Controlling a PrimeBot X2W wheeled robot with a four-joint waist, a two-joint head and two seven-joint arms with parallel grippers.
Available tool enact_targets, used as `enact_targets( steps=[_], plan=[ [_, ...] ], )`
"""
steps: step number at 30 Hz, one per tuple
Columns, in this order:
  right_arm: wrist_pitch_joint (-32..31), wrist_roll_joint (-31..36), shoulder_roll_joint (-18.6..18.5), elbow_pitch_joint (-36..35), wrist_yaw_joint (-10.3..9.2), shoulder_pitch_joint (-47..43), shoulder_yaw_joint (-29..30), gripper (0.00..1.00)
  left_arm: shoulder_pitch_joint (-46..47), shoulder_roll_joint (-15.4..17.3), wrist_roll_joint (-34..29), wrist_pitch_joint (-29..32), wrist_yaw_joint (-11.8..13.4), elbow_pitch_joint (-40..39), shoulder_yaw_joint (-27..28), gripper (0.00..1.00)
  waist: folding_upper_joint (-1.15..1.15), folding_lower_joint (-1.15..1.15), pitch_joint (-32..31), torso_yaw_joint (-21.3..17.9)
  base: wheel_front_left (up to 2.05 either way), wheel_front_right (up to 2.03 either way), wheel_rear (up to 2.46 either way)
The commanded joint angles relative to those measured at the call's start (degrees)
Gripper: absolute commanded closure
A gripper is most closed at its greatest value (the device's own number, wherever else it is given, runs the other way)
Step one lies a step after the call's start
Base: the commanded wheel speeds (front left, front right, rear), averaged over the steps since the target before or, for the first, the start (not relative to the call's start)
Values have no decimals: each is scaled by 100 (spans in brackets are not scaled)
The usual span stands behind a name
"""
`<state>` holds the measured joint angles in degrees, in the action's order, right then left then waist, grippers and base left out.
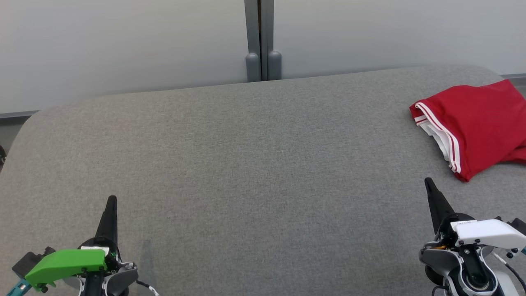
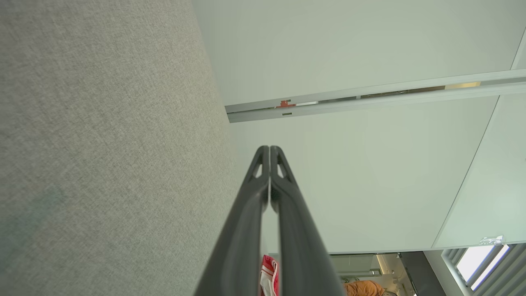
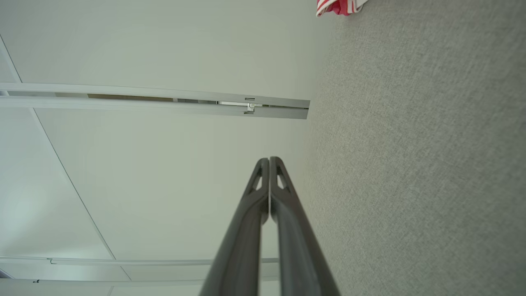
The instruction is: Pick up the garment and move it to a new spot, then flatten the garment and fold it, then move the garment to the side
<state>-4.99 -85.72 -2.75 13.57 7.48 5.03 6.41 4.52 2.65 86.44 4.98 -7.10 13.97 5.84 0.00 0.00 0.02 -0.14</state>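
Note:
A folded red garment point(image 1: 478, 123) with white stripes lies at the far right of the grey fabric table point(image 1: 254, 164), partly cut off by the head view's right edge. A sliver of the garment point(image 2: 269, 279) peeks between the fingers in the left wrist view, and its striped edge point(image 3: 339, 7) shows at the top of the right wrist view. My left gripper point(image 1: 111, 200) rests at the lower left, shut and holding nothing. My right gripper point(image 1: 428, 181) is at the lower right, shut and holding nothing, a short way in front of the garment.
Pale wall panels point(image 1: 123, 45) with a grey vertical post point(image 1: 263, 41) stand behind the table's far edge. The table's rounded corners show at the far left and far right.

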Motion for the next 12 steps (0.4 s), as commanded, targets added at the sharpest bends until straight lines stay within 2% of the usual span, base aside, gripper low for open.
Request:
enact_targets(
  steps=[1, 12],
  plan=[
    [-46, -136, -22, 13, 3, 74, 10, 100, 130, 37, 132, 44, -37, 1, 40, 100, 0, 0, 1, 2, 0, 0, 0],
    [-155, -597, -22, 48, 2, 147, 18, 100, 218, 40, 549, 150, -51, 14, 78, 100, 0, 0, 13, 11, 0, 0, 0]
  ],
)
